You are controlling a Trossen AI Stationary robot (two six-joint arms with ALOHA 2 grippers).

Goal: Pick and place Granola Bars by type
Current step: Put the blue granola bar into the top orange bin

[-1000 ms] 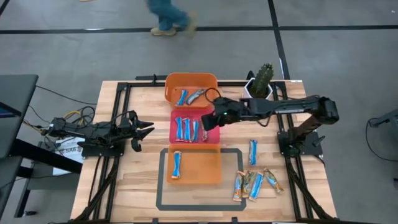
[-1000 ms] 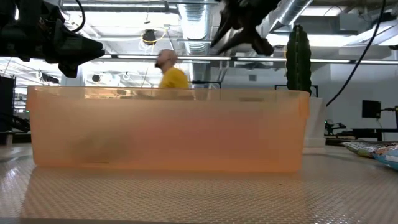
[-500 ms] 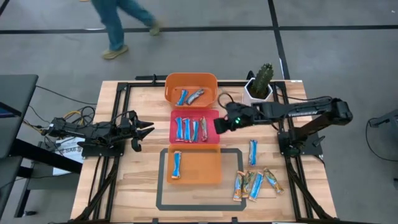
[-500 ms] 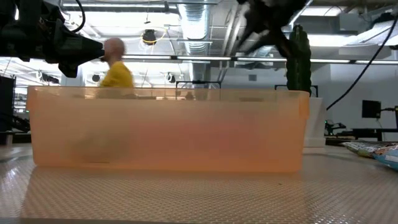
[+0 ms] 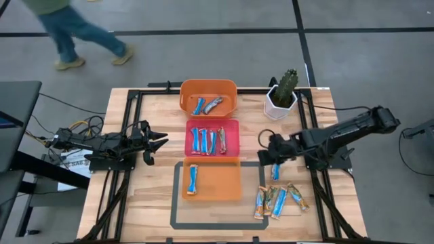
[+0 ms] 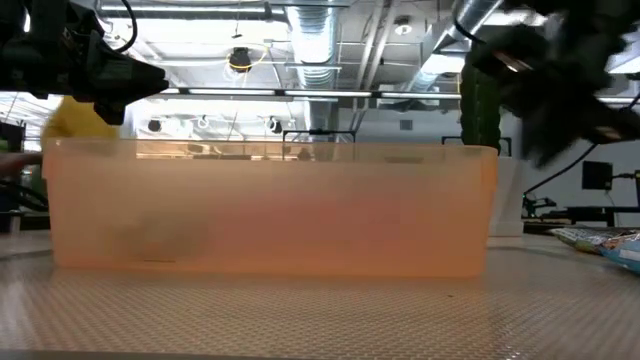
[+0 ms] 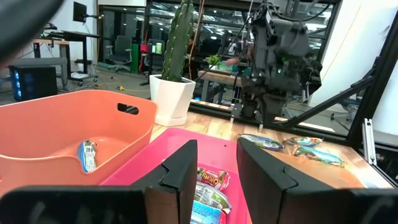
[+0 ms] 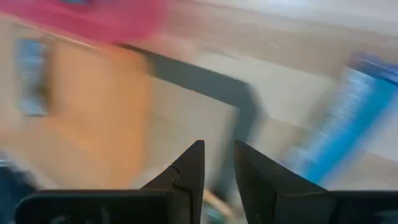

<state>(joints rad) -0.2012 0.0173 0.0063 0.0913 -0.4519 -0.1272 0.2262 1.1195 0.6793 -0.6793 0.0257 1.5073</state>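
— On the table, where are the Granola Bars?
— Slim foil-wrapped sticks, blue-and-white or orange and brown. A loose cluster lies near the front right corner, with one blue bar just behind it. Four sit in the pink-red tray, two in the far orange tray, one in the near orange tray.

— What changed?
— The right gripper was over the pink-red tray a second ago; it has swung right and now hangs by the lone blue bar. Its fingers show a narrow gap with nothing between them. The left gripper has stayed at the table's left side, fingers slightly parted, holding nothing.

— And around it?
— Pale wood planks, a dark rectangle outlined at the front, a potted cactus at the back. A person has walked leftward across the grey floor.
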